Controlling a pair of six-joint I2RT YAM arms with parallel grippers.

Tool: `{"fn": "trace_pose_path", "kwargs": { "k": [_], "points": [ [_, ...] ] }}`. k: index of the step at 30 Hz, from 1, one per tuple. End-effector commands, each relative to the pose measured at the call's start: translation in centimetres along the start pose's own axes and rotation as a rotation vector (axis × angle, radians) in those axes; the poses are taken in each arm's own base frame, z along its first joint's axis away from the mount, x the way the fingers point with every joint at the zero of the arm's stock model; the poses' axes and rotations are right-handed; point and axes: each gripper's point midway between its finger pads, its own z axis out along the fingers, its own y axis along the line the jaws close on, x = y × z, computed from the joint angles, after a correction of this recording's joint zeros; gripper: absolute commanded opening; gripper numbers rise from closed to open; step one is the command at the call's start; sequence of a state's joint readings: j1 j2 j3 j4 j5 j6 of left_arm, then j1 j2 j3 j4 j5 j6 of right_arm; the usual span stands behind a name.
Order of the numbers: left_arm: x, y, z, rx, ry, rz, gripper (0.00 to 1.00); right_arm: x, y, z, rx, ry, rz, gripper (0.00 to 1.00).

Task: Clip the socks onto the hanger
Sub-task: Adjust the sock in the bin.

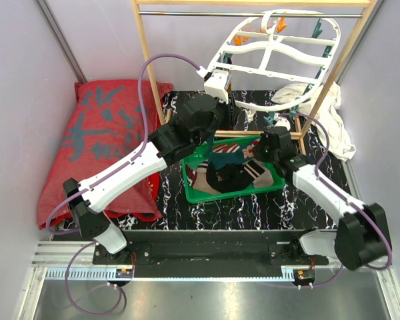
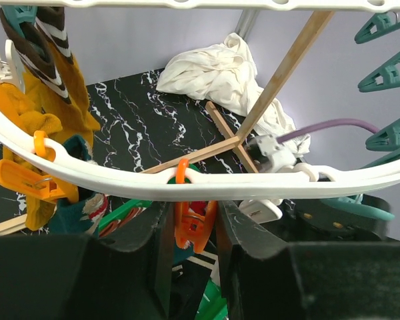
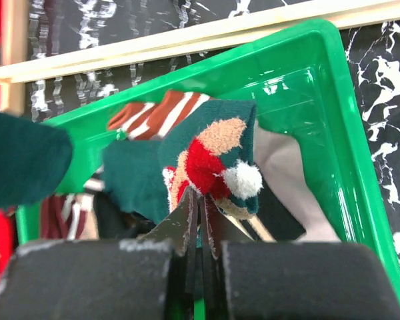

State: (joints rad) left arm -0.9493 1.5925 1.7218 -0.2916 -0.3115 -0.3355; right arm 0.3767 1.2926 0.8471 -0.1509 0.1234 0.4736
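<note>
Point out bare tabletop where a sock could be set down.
Clearest: the marble strip between the green tray and the near edge. A smaller patch lies beneath the hanger, between the wooden rack bar and the white cloth. Crowded: the tray, full of socks; the red cushion takes the left side.

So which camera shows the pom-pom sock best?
Right wrist: the sock is big and close, pinched in the right gripper. Top shows it small, partly behind the arm; left wrist gives no clear view.
</note>
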Motion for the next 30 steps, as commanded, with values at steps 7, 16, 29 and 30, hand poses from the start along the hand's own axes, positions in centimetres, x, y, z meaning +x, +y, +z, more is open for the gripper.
{"fn": "trace_pose_path", "kwargs": {
  "k": [7,16,29,30],
  "points": [
    [-4.2,-0.8,-1.5,0.016,-0.091,-0.003,0.0,-4.9,2.9,-8.7,-0.213,-0.217,-0.118,0.0],
    [-5.5,-0.9,-1.7,0.011,-0.119,-0.012,0.0,-2.1,4.5,-10.7,-0.403,-0.186,-0.325,0.01],
    [-6.1,-0.7,-1.6,-0.007,-0.141,-0.025,0.0,3.2,3.3,-10.2,-0.463,-0.099,-0.272,0.01],
    [-5.8,-0.6,-1.4,-0.014,-0.134,-0.021,0.0,2.6,3.5,-10.6,-0.47,-0.121,-0.297,0.01]
  ]
}}
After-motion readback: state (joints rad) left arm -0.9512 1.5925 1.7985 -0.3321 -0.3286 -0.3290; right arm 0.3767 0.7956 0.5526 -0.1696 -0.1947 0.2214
